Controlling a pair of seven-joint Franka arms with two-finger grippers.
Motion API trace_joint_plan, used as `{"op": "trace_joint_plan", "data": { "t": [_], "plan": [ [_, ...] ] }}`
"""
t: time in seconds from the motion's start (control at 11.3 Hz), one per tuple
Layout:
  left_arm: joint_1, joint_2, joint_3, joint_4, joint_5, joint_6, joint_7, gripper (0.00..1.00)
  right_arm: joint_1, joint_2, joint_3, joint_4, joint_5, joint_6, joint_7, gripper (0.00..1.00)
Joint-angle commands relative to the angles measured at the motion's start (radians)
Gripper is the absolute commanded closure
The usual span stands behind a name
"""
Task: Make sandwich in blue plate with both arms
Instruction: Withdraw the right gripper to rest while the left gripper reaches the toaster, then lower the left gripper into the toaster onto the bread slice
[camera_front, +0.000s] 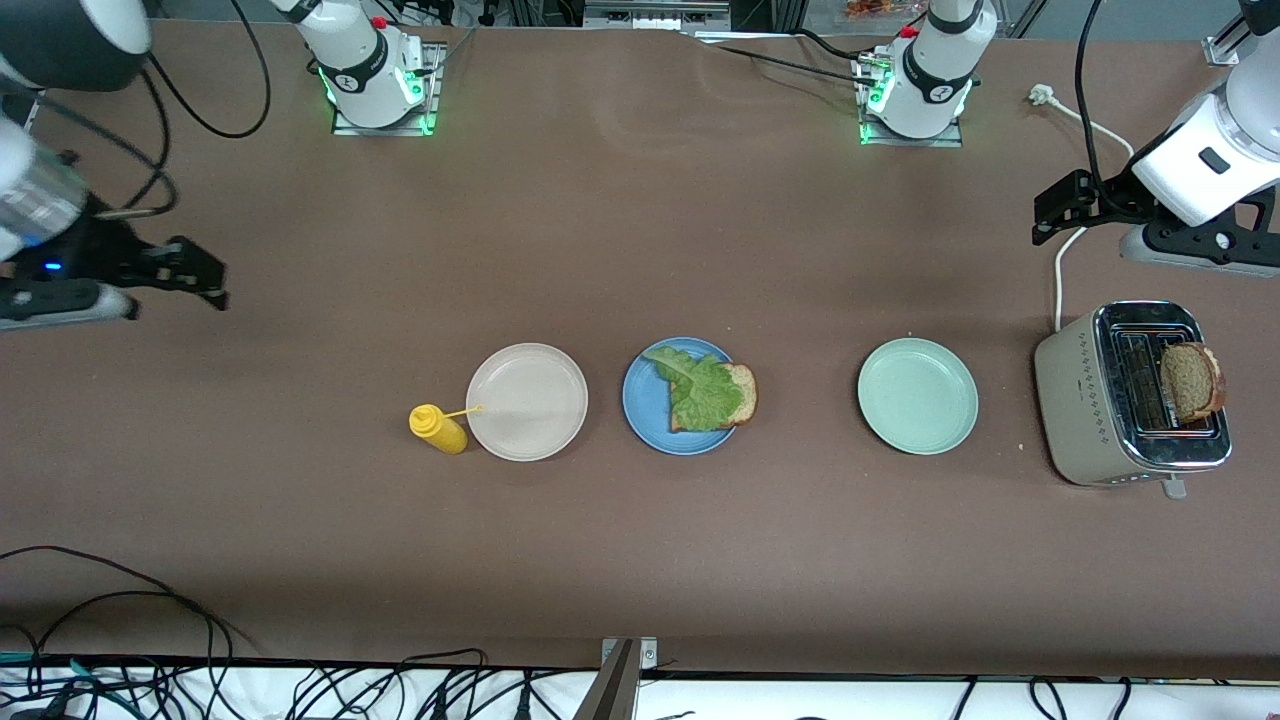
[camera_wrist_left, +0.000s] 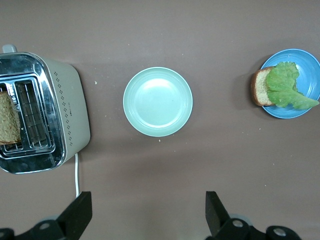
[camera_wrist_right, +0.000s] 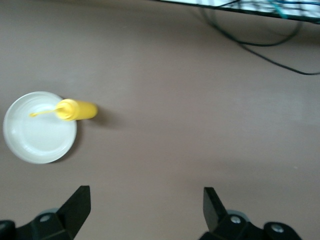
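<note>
The blue plate (camera_front: 651, 413) sits mid-table and holds one brown bread slice (camera_front: 743, 392) with a ruffled green lettuce leaf (camera_front: 700, 390) on top; they also show in the left wrist view (camera_wrist_left: 307, 85). A second brown slice (camera_front: 1190, 380) stands in a slot of the toaster (camera_front: 1080, 400) at the left arm's end. My left gripper (camera_front: 1055, 212) is open and empty, up over bare table farther from the camera than the toaster. My right gripper (camera_front: 205, 280) is open and empty, over bare table at the right arm's end.
A cream-white plate (camera_front: 527, 401) and a yellow squeeze bottle (camera_front: 438, 428) lie beside the blue plate toward the right arm's end. A mint-green plate (camera_front: 917, 395) lies between the blue plate and the toaster. The toaster's white cord (camera_front: 1058, 270) runs toward the bases.
</note>
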Motion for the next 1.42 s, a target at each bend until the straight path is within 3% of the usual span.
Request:
{"op": "trace_joint_plan", "data": {
  "t": [0.0, 0.44, 1.06, 1.33],
  "plan": [
    [-0.003, 0.003, 0.000, 0.021, 0.031, -0.021, -0.005, 0.00, 0.034, -0.041, -0.099, -0.016, 0.000, 0.021, -0.007, 0.00],
    [0.039, 0.056, 0.012, 0.064, 0.035, -0.016, -0.005, 0.00, 0.037, -0.042, -0.109, 0.027, 0.002, -0.051, 0.025, 0.00],
    [0.269, 0.239, 0.012, 0.156, 0.025, 0.038, 0.194, 0.00, 0.045, -0.042, -0.089, 0.048, -0.031, -0.089, 0.079, 0.00],
    [0.373, 0.343, 0.012, 0.158, 0.025, 0.169, 0.196, 0.00, 0.045, -0.039, -0.089, 0.089, -0.029, -0.123, 0.078, 0.00]
  ]
}}
